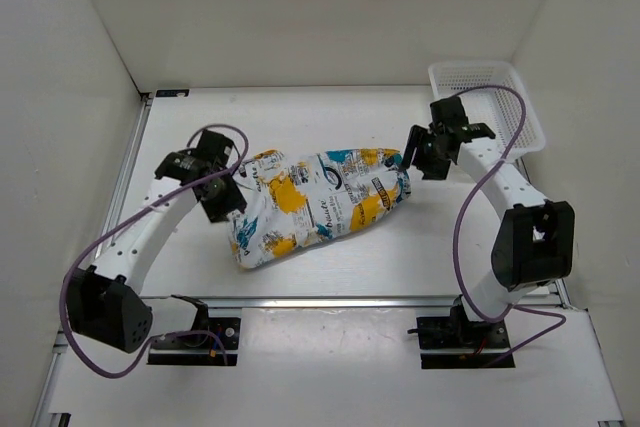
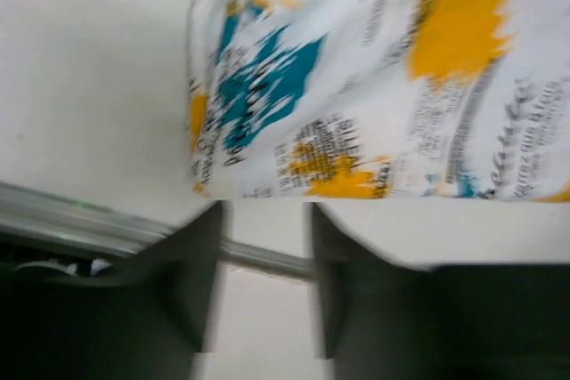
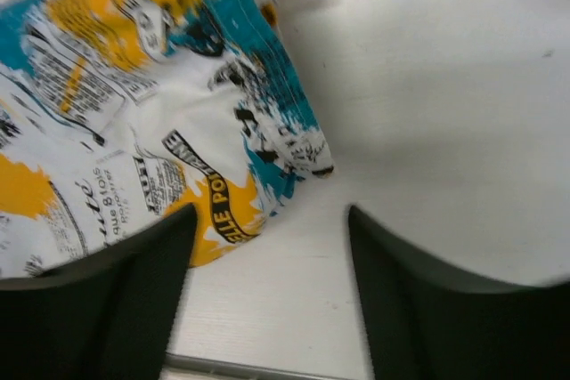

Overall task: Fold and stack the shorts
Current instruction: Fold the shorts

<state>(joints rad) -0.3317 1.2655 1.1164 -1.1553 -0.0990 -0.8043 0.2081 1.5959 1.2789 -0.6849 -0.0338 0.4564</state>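
White table; one pair of shorts; one basket

shorts down on the table, roughly centre, folded over into one bundle
soft white fabric, busy yellow-orange / teal-blue / black print with lettering. Long tapered shape lying diagonally: wide end near-left, narrow end far-right. Surface puffy and wrinkled, not pressed flat. Edges at both ends rest on the tabletop.
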